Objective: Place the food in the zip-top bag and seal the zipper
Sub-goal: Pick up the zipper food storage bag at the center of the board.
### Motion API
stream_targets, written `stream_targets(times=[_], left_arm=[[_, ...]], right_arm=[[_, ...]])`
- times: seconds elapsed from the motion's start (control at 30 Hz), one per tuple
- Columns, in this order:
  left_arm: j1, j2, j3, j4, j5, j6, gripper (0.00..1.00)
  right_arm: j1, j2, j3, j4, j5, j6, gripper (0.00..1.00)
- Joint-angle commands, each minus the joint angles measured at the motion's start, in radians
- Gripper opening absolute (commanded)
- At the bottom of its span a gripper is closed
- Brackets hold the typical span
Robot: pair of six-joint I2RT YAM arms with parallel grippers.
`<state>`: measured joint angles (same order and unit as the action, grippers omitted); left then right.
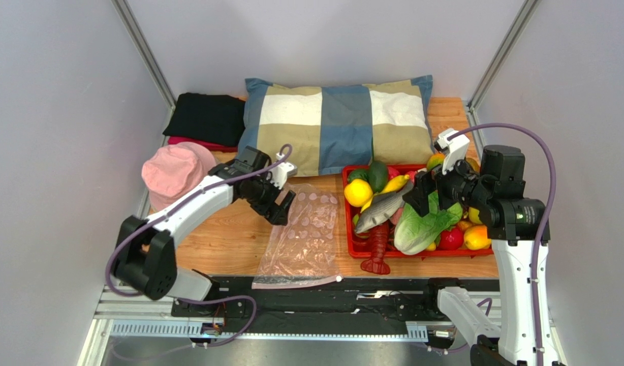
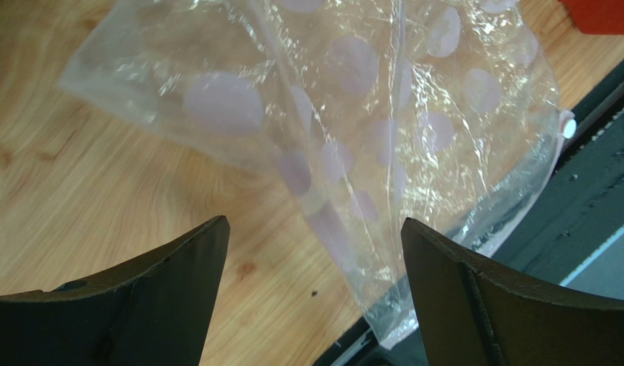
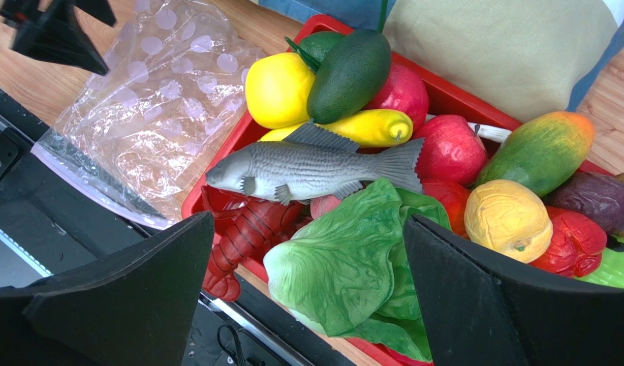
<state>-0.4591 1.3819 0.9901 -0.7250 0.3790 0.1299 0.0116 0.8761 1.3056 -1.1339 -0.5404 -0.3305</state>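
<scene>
Wooden table (image 1: 231,240) bears one zip-top bag (image 1: 303,236), one tray (image 1: 347,229) holding one fish (image 1: 384,208), one lettuce (image 1: 422,229); both arms' jaws apart.

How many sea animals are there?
2. The grey fish lies on top of the pile in the red tray. The red lobster pokes out over the tray's near edge, close to the zip-top bag. More could hide underneath.

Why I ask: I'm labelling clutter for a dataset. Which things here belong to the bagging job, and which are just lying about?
Job:
bag
zipper
lettuce
fish
avocado
lobster
lemon

Lying about:
pillow
pink hat
black cloth
tray, which only holds the food
</scene>
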Motion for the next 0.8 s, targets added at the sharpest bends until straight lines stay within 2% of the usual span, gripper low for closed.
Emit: stream_targets(times=[0.0, 0.1, 0.17, 0.2, 0.23, 0.37, 0.5, 0.6, 0.63, 0.77], left_arm=[[-0.024, 0.109, 0.004, 0.113, 0.003, -0.045, 0.87], [-0.024, 0.183, 0.009, 0.139, 0.043, -0.058, 0.73], [-0.023, 0.218, 0.025, 0.125, 0.104, -0.046, 0.42], [-0.024, 0.221, 0.051, 0.081, 0.13, -0.035, 0.08], [-0.023, 0.212, 0.065, 0.053, 0.144, -0.027, 0.0], [0.06, 0.077, 0.073, -0.01, 0.3, -0.091, 0.0], [0.158, -0.059, 0.123, -0.129, 0.375, -0.124, 0.0], [0.194, -0.11, 0.148, -0.165, 0.448, -0.203, 0.0], [0.22, -0.116, 0.148, -0.165, 0.487, -0.243, 0.0], [0.293, -0.121, 0.133, -0.12, 0.616, -0.341, 0.0]], right_arm=[[0.005, -0.008, -0.006, 0.019, -0.035, -0.033, 1.0], [0.014, -0.006, -0.015, 0.028, -0.052, -0.042, 1.0], [0.024, -0.011, -0.023, 0.042, -0.059, -0.042, 1.0], [0.025, -0.012, -0.031, 0.048, -0.062, -0.045, 1.0], [0.033, -0.019, -0.035, 0.065, -0.062, -0.045, 1.0], [0.065, -0.023, -0.029, 0.092, -0.069, -0.032, 1.0], [0.149, 0.001, -0.003, 0.132, -0.044, -0.015, 1.0], [0.275, 0.012, 0.007, 0.244, 0.042, -0.015, 1.0], [0.353, 0.015, 0.006, 0.27, 0.09, -0.021, 1.0], [0.552, 0.029, -0.017, 0.387, 0.178, -0.085, 1.0]])
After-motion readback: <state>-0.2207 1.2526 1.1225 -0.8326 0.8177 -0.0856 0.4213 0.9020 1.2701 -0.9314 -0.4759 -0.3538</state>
